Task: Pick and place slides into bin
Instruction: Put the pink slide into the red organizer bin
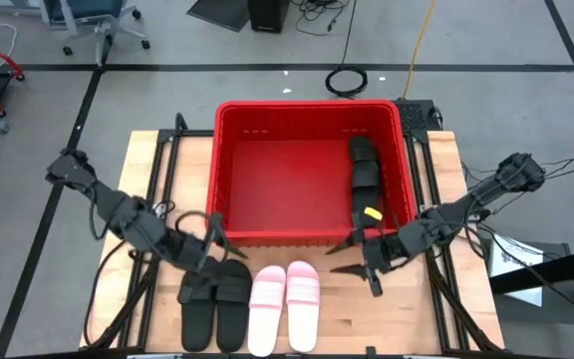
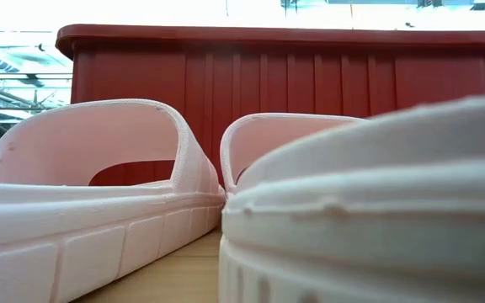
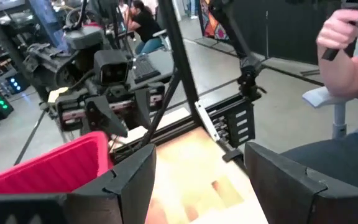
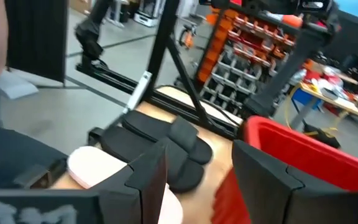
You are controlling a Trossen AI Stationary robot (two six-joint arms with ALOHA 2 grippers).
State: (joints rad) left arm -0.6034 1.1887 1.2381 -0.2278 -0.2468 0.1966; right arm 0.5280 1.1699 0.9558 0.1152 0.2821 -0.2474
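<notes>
My left gripper (image 1: 210, 242) hangs with jaws apart high above the strap ends of the two black slides (image 1: 215, 302), nearer them than my right gripper (image 1: 359, 261), whose jaws also gape beside the bin (image 1: 312, 235). Both black slides lie side by side on the bench (image 1: 407, 319), long axes running away from the bin, toes toward the bin.

Left gripper (image 1: 210, 242) and right gripper (image 1: 359, 261), both part open, facing inward.
</notes>
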